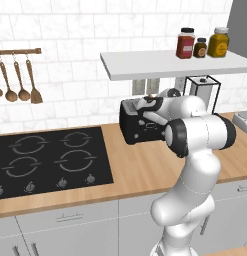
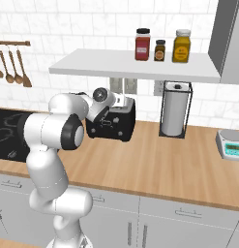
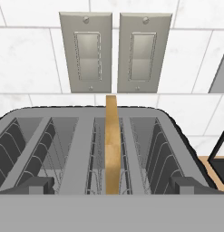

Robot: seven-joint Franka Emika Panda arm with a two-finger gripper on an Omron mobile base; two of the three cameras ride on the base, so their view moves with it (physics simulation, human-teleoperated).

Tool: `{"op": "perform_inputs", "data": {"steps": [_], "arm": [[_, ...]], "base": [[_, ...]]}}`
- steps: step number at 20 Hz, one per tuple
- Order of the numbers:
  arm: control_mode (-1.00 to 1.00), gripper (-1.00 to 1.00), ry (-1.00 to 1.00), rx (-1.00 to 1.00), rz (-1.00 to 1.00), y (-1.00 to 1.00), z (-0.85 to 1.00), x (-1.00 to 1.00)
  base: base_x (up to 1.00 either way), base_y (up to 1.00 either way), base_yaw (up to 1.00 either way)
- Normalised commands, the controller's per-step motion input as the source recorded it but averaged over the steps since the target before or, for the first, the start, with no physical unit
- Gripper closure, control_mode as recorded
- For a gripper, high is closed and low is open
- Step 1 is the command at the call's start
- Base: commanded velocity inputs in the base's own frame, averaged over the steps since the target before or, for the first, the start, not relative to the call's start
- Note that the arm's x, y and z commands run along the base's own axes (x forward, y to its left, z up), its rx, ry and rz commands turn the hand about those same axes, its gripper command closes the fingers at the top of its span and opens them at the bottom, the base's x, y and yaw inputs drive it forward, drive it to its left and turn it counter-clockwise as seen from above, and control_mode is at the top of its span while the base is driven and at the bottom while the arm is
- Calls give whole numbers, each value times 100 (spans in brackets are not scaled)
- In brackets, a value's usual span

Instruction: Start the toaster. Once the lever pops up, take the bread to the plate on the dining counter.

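Inside toaster [image 3: 81, 149] slot: bread [image 3: 112, 145] upright, edge-on, pointing toward wall.

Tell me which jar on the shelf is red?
The second biggest jar, at the left end of the row. The middle jar is small and dark; the right jar is yellow.

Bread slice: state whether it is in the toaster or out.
In. The bread slice stands on edge in a slot of the toaster, its top edge above the slotted top.

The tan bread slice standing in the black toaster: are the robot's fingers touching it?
Apart. In the hand view the two dark fingertips stand wide on either side of the bread slice in the toaster.
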Motion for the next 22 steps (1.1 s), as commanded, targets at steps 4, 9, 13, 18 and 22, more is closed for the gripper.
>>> {"op": "perform_inputs", "data": {"steps": [4,9,13,18,22], "arm": [[-100,-100,0,0,0,0,0,0],[-100,-100,0,0,0,0,0,0],[-100,-100,0,0,0,0,0,0],[-100,-100,0,0,0,0,0,0],[-100,-100,0,0,0,0,0,17]], "base": [[0,0,0],[0,0,0],[0,0,0],[0,0,0],[0,0,0]]}}
